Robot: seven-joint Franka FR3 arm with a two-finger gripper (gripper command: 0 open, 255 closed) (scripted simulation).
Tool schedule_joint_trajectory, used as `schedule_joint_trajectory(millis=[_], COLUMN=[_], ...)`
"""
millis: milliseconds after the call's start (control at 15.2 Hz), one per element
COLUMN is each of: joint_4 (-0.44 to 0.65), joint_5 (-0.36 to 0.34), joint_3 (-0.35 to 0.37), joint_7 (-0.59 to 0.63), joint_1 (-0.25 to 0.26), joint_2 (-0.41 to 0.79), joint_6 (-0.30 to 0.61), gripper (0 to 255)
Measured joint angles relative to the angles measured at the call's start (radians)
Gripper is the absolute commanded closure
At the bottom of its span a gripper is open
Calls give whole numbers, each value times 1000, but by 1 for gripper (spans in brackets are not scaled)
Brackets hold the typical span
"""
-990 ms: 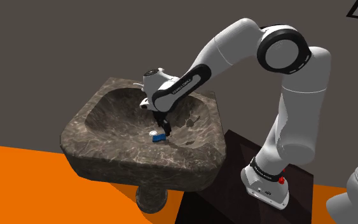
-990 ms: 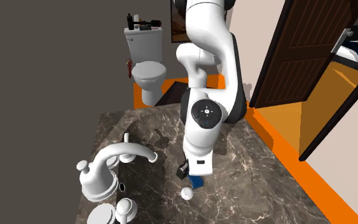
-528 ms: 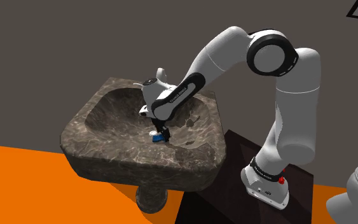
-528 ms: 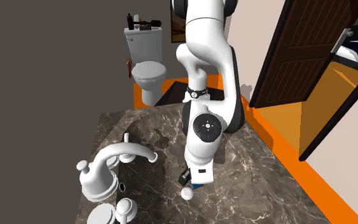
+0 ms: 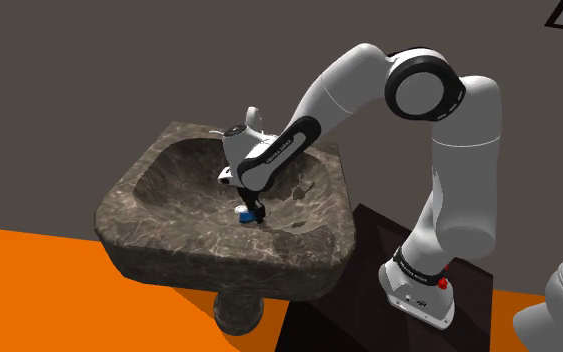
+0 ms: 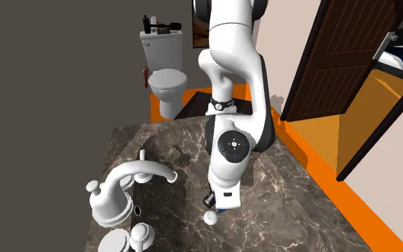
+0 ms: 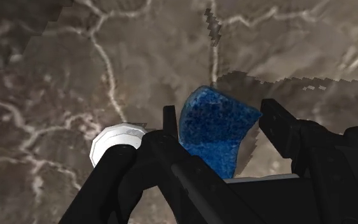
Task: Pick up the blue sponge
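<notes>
The blue sponge (image 7: 215,133) lies in the dark marbled basin of the sink (image 5: 169,250). My black gripper (image 7: 219,116) is down over it, and both fingers press against its sides. In the shoulder view a sliver of the blue sponge (image 5: 243,214) peeks out under the gripper (image 5: 252,210). From the second exterior view the white hand covers most of the sponge (image 6: 222,210), and the gripper (image 6: 216,205) points down into the basin. The gripper is shut on the sponge, which still rests on the sink.
A small white round cap (image 7: 117,143) sits in the basin right beside the sponge and one finger. White faucet handles (image 6: 132,179) stand along the sink's back. A toilet (image 6: 167,79) and a dark door (image 6: 350,43) lie beyond. The stand (image 5: 369,290) is next to the sink.
The hand came down onto the sponge, then the fingers drew in from wide apart and clasped it. The sponge has stayed where it was in the basin.
</notes>
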Motion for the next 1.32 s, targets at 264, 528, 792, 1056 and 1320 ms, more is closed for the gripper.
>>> schedule_joint_trajectory(millis=[264,528,792,1056,1320], joint_4=[-1,-5,-7,0,6], joint_5=[0,5,12,18,23], joint_3=[0,2,6,8,11], joint_7=[0,-5,-11,-18,-21], joint_1=[0,-2,-4,-6,-6], joint_2=[-1,-33,-78,-118,-151], joint_6=[1,-29,-72,-118,-157], gripper=[255,255,255,255,255])
